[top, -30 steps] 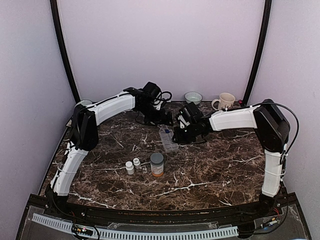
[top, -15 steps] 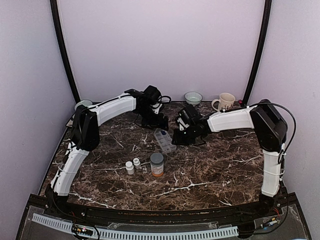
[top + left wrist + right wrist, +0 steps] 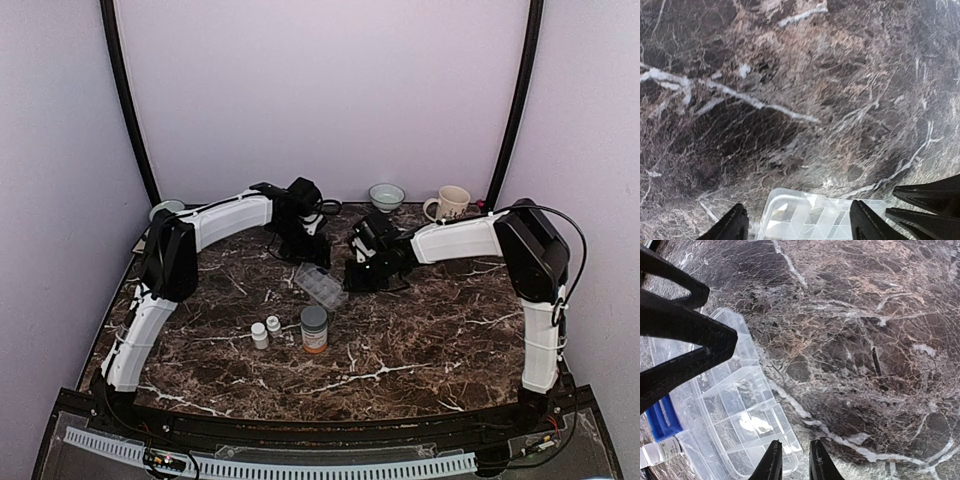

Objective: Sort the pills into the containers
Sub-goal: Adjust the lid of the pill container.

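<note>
Pill box [image 3: 320, 287], mid-desk [image 3: 430, 330], two-arm hold.
R claw [image 3: 795, 461] pinched its rim; L claw [image 3: 799, 227] spread open astride one end. Best, prob.: keep box flat, close L gently.

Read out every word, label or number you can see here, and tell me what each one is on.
No text here can be read.
Label on the orange bottle: too small and blurred to read.
Labels on the small white bottles: too small to read.
Clear pill box: no print visible.

Left claw [image 3: 318, 260] and right claw [image 3: 351, 282] flank the clear pill box [image 3: 320, 288].
</note>
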Robot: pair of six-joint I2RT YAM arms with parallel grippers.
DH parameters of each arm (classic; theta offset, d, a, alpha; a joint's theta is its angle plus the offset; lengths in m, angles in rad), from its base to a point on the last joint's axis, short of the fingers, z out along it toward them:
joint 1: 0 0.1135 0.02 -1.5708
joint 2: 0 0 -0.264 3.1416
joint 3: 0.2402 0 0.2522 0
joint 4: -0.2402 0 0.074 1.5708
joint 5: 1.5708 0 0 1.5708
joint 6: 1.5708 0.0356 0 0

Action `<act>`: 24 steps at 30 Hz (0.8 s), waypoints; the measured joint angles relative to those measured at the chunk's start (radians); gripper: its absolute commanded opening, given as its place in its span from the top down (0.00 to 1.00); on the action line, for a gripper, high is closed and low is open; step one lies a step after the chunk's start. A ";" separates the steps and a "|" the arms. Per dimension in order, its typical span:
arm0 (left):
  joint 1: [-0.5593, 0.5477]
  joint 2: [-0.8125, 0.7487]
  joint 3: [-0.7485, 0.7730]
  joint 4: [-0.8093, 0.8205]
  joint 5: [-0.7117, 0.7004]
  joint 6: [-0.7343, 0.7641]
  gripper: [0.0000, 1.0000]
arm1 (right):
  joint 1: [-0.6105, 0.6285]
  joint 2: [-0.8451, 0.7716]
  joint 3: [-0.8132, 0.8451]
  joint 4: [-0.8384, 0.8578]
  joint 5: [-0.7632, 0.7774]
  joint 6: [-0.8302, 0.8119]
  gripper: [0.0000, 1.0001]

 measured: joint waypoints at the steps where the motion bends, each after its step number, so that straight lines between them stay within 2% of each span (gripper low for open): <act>1: 0.000 -0.005 -0.014 0.001 0.000 0.002 0.30 | 0.001 0.002 0.004 -0.003 0.000 -0.002 0.79; 9: 0.000 -0.068 -0.122 0.037 0.003 0.015 0.33 | 0.005 0.006 0.008 -0.005 -0.004 -0.011 0.79; 13: 0.000 -0.083 -0.124 0.056 0.001 0.019 0.37 | 0.006 0.006 0.011 -0.010 -0.006 -0.017 0.78; 24: 0.000 -0.091 -0.125 0.093 0.008 0.019 0.36 | 0.018 0.014 0.022 -0.023 -0.010 -0.049 0.76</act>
